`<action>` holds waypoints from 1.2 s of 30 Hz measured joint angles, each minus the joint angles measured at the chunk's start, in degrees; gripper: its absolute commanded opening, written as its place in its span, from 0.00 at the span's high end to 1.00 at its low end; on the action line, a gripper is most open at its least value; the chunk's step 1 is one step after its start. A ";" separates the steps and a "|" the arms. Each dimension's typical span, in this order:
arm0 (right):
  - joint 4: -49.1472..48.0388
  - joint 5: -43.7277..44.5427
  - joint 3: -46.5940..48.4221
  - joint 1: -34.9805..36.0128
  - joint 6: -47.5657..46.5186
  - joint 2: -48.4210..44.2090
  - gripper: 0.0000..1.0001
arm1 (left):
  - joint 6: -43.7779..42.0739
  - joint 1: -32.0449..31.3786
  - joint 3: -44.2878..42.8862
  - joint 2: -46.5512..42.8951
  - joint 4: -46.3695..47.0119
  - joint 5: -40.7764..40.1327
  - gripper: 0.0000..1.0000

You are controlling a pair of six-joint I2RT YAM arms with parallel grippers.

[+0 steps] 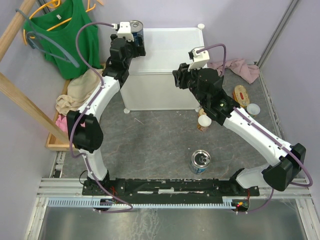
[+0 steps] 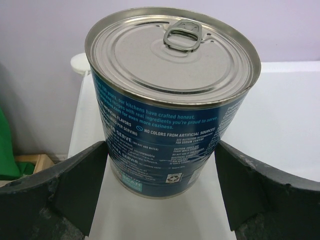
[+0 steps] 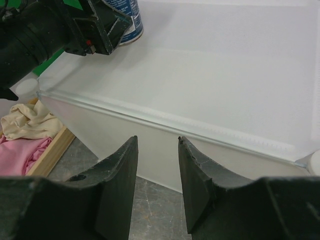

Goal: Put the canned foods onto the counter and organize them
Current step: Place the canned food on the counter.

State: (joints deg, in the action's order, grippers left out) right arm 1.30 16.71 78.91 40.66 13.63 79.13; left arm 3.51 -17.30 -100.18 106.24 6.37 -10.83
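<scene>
Left tool [image 2: 160, 165] pinched the tall blue-labelled, silver-topped can [image 2: 170, 95] low on its sides; can upright on white plastic cabinet surface [image 2: 280, 125], back-left corner; likely heavy, rigid, slick-walled; right tool [image 3: 157, 185] half-spread, empty.

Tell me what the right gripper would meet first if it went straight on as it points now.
Probably the counter: the right gripper points at its near top edge, though it might skim over the top; depth is unclear. The tall can stands left of that line.
</scene>
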 measured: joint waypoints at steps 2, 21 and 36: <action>-0.02 -0.11 0.00 0.00 0.00 0.00 0.54 | 0.00 0.07 -1.11 1.01 -0.02 0.07 0.07; 0.04 -0.13 -0.79 0.00 -0.37 -0.02 0.53 | 0.02 0.11 -12.96 10.86 -0.15 -0.92 0.07; 0.00 0.07 -0.79 0.00 -1.53 0.00 0.53 | 0.09 0.20 -14.62 12.68 0.90 -1.64 0.01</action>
State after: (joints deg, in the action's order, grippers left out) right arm 1.30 16.78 78.13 40.66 12.10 79.13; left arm 3.60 -17.10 -114.80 118.91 7.27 -12.47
